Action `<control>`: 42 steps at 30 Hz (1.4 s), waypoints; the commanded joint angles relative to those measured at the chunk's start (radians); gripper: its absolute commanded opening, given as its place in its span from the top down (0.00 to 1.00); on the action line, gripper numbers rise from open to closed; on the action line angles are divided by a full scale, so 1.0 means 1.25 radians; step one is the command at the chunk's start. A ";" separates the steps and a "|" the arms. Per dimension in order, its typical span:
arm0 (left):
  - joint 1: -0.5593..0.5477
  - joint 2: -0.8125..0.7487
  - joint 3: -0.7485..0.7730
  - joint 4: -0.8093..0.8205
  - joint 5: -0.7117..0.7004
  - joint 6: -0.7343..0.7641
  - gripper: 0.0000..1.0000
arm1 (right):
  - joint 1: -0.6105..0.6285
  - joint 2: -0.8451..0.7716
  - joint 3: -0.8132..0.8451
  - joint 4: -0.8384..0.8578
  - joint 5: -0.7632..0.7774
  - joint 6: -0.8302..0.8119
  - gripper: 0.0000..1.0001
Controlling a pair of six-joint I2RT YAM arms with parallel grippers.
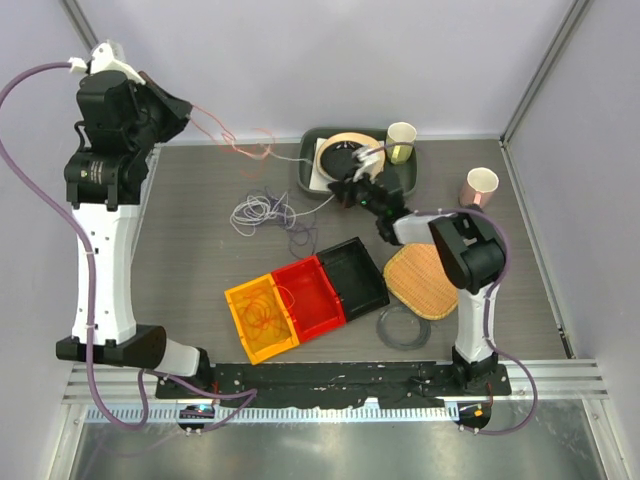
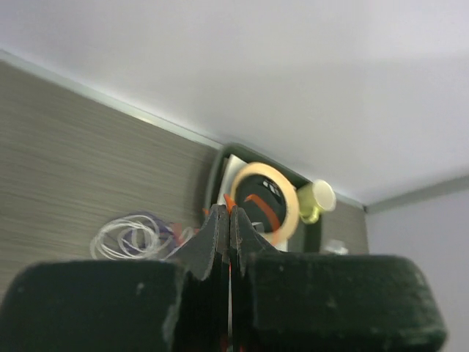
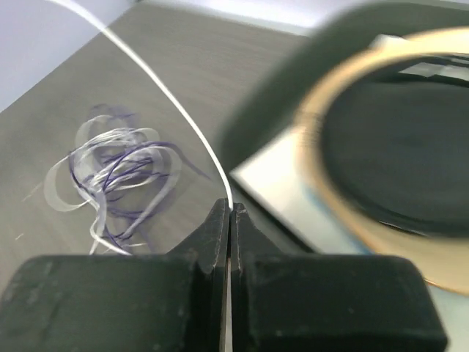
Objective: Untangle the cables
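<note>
Orange-red cable point(image 1: 232, 138): one very thin strand, running in slack curves from the left gripper point(image 2: 229, 214), whose two dark fingers are clenched on it, out over the far part of the table point(image 1: 190, 250).

White cable point(image 3: 176, 110): one thin strand, pinched between the closed fingers of the right gripper point(image 3: 229, 211), just beside the tray's near rim.

Loose coil point(image 1: 262, 212): one, of white and purple-blue wires in tangled loops, lying flat on the grey wood-grain table between the two grippers.

Orange coil point(image 1: 262, 312): one, lying inside the yellow bin point(image 1: 232, 298).

Bins: three rectangular plastic ones, the yellow, a red bin point(image 1: 315, 295) and a black bin point(image 1: 355, 272), touching in a slanted row.

Tray point(image 1: 410, 175): one, dark green with rounded corners, holding a tan tape roll point(image 1: 322, 155) and a yellow-green cup point(image 1: 401, 140).

Pink cup point(image 1: 480, 186): one, upright on the table, right of the tray.

Mat point(image 1: 420, 282): one, square with rounded corners, woven and straw-coloured.

Ring point(image 1: 381, 328): one, clear and rigid, just beside the mat.
</note>
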 commanded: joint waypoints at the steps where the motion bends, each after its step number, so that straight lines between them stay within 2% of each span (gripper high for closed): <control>1: 0.045 -0.016 -0.001 -0.014 -0.145 0.017 1.00 | -0.104 -0.082 -0.027 -0.036 0.088 0.132 0.99; 5: 0.079 -0.030 -0.004 -0.020 -0.188 0.030 1.00 | -0.129 -0.105 -0.048 -0.090 0.143 0.111 0.99; 7: 0.079 -0.039 0.003 -0.036 -0.244 0.036 1.00 | -0.134 -0.113 -0.045 -0.125 0.191 0.094 0.99; 9: 0.120 -0.046 0.014 -0.052 -0.288 0.046 1.00 | -0.143 -0.118 -0.032 -0.168 0.217 0.088 0.99; 13: 0.138 -0.058 0.010 -0.056 -0.290 0.052 1.00 | -0.146 -0.137 -0.042 -0.169 0.208 0.092 0.99; 19: 0.171 -0.035 0.075 -0.105 -0.315 0.061 1.00 | -0.146 -0.161 -0.027 -0.251 0.266 0.082 0.99; 25: 0.202 -0.038 0.105 -0.142 -0.401 0.095 1.00 | -0.154 -0.158 -0.024 -0.322 0.437 0.097 0.99; 33: 0.235 -0.056 0.094 -0.131 -0.452 0.106 1.00 | -0.213 -0.148 -0.052 -0.311 0.408 0.163 0.99; 36: 0.238 -0.063 0.078 -0.116 -0.393 0.098 1.00 | -0.215 -0.156 -0.059 -0.268 0.320 0.159 0.99; 40: 0.237 -0.085 0.033 -0.064 -0.171 0.082 1.00 | -0.187 -0.180 -0.053 -0.262 0.281 0.124 0.99; 42: 0.235 -0.087 0.026 -0.050 -0.101 0.068 1.00 | -0.154 -0.196 -0.047 -0.271 0.281 0.088 0.99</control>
